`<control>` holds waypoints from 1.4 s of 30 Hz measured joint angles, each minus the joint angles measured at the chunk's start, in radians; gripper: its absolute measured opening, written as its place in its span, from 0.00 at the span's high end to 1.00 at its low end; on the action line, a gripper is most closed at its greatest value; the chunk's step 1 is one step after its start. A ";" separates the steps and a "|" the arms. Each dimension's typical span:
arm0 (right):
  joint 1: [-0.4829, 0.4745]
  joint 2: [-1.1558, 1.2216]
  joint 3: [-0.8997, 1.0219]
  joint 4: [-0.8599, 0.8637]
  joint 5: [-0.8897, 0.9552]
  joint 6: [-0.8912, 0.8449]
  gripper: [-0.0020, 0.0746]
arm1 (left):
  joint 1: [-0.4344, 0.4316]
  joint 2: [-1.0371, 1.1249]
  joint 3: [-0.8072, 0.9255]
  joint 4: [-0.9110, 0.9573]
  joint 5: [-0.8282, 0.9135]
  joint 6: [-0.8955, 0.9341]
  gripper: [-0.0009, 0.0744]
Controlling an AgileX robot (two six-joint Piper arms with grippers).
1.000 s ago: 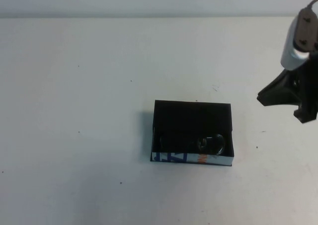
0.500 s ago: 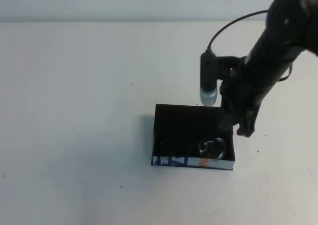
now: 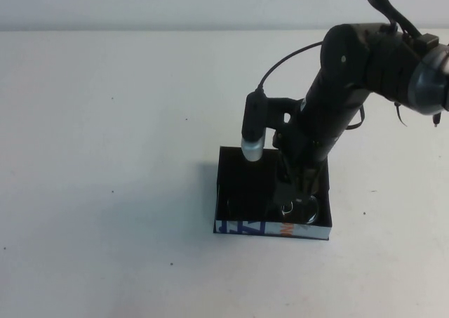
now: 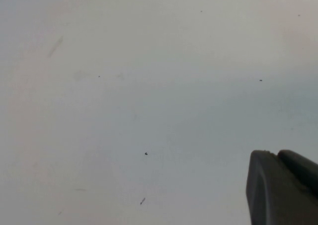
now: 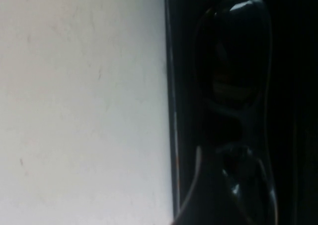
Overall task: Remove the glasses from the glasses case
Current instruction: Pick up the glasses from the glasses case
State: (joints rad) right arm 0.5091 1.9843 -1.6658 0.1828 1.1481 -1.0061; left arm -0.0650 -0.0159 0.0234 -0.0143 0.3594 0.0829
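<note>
The glasses (image 3: 300, 207) look light, slippery and easy to break — better to grab the thick rim. They lie in the glasses case (image 3: 242, 184), near the bench's middle. The right gripper (image 3: 298, 188) dips into the case; I cannot tell how its jaws stand. The left gripper (image 4: 283, 187) is off to the side — jaws unclear too.

Glossy black all along the right arm (image 3: 351, 72), thick and rounded at the casing. Banded by a silver-grey ring (image 3: 429, 86) at the far joint. Trailed by a thin black cable (image 3: 287, 55) looping to a black cylindrical camera (image 3: 254, 130) with a pale silver tip. Narrowing to the black right tool (image 3: 298, 190) at the lower end, over the middle of the white worktop (image 3: 105, 121). Matte dark grey on the left tool (image 4: 283, 190), round-cornered and split by one seam, just above bare worktop.
</note>
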 joint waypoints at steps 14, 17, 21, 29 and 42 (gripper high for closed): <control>0.017 0.069 -0.002 0.027 -0.043 0.000 0.56 | 0.000 0.000 0.000 0.000 0.000 0.000 0.99; 0.017 0.082 -0.002 0.027 -0.043 0.000 0.56 | 0.000 0.000 0.000 0.000 0.000 0.000 0.99; 0.017 0.105 -0.002 0.027 -0.056 0.000 0.56 | 0.000 0.000 0.000 0.000 0.000 0.000 0.99; 0.017 0.124 -0.002 0.028 -0.084 0.000 0.67 | 0.000 0.000 0.000 0.000 0.000 0.000 0.99; 0.001 0.010 -0.182 -0.043 0.065 0.269 0.95 | 0.000 0.000 0.000 0.000 0.000 0.000 0.99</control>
State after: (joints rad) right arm 0.5097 1.9939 -1.8483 0.1397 1.2136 -0.7367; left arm -0.0650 -0.0159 0.0234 -0.0143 0.3594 0.0829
